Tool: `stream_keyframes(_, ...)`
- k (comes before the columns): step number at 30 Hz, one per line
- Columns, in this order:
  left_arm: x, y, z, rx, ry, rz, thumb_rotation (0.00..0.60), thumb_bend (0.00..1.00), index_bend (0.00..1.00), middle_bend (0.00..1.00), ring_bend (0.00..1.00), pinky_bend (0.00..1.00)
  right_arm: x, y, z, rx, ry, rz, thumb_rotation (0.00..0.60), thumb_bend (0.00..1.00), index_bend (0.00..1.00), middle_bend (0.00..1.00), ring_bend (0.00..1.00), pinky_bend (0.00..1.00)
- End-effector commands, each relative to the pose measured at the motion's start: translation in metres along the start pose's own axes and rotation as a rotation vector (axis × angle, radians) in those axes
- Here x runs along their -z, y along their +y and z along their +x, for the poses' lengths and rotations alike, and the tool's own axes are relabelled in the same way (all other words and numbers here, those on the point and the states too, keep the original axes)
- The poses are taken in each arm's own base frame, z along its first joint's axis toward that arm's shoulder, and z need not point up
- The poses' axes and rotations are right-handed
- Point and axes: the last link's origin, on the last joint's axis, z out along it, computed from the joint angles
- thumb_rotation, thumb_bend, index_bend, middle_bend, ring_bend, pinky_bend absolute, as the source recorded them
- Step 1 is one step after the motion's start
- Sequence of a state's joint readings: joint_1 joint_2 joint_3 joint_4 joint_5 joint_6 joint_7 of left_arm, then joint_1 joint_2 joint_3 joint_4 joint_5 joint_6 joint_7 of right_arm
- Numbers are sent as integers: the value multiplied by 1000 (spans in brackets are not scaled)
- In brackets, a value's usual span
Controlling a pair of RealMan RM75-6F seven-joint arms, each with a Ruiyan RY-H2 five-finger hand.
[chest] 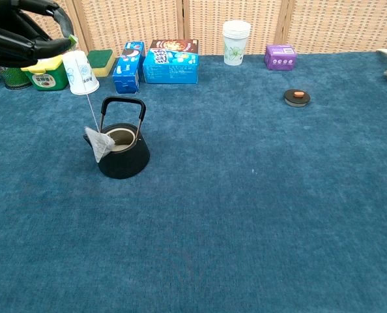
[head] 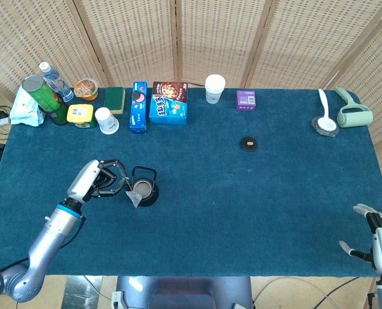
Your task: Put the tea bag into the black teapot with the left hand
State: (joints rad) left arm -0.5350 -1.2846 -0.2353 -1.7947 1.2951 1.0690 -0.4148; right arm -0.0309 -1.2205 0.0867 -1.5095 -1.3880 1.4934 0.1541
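The black teapot stands lidless on the blue cloth at the left, its handle upright. My left hand hovers just left of it and pinches the string of the tea bag. The white bag hangs at the pot's left front rim, against its spout side, not inside. My right hand hovers at the table's near right corner, fingers spread and holding nothing. The pot's small round lid lies far off toward the middle right.
Along the back edge stand a green can, a water bottle, a yellow tub, white cups, blue snack boxes and a purple box. A white scrubbing brush and lint roller lie at back right.
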Motion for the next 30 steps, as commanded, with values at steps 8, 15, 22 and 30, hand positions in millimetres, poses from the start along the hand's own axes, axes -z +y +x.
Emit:
stream_keyframes(8, -7, -3, -6, -6, -11, 8, 600, 547, 687, 1000, 1000, 979, 1, 3, -1, -1, -2, -15, 600, 19, 238, 217, 230, 164)
stream_keyframes(15, -15, -7, -2, -22, 14, 32, 600, 547, 688, 1000, 1000, 979, 0, 4, -1, 0, -3, -18, 600, 19, 238, 217, 230, 165)
stream_keyframes(22, -28, -10, -1, -31, 44, 42, 600, 547, 687, 1000, 1000, 978, 0, 4, 0, 0, -2, -26, 600, 18, 238, 217, 231, 164)
stream_keyframes(30, -41, -11, 0, -39, 83, 44, 600, 548, 687, 1000, 1000, 979, 0, 6, 1, -1, 2, -34, 600, 18, 237, 217, 231, 164)
